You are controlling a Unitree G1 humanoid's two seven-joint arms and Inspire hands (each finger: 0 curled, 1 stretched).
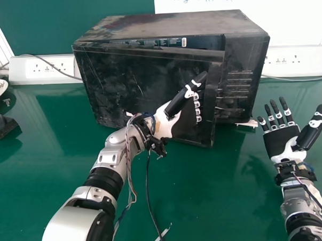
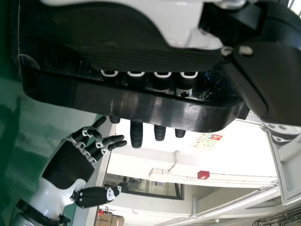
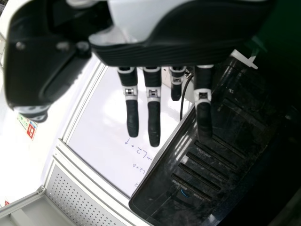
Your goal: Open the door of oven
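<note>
In the head view the black oven (image 1: pixel 173 25) stands at the back centre, its door (image 1: pixel 119 82) ajar, with the right edge swung out from the body. My left hand (image 1: pixel 183 118) is at that edge, thumb pointing up and right. In the left wrist view my left hand (image 2: pixel 150 56) has its fairly straight fingers passing behind the door's dark edge strip (image 2: pixel 141 106), tips showing beyond it. My right hand (image 1: pixel 282 142) is held palm up, right of the oven, fingers spread; in the right wrist view my right hand (image 3: pixel 155 52) has straight fingers.
The green table (image 1: pixel 207 204) carries a loose black cable (image 1: pixel 148 190) beside my left forearm. White socket strips (image 1: pixel 33 69) run behind the oven on both sides. A dark object (image 1: pixel 2 126) and a white round base lie at the far left. A whiteboard (image 1: pixel 285 19) stands behind.
</note>
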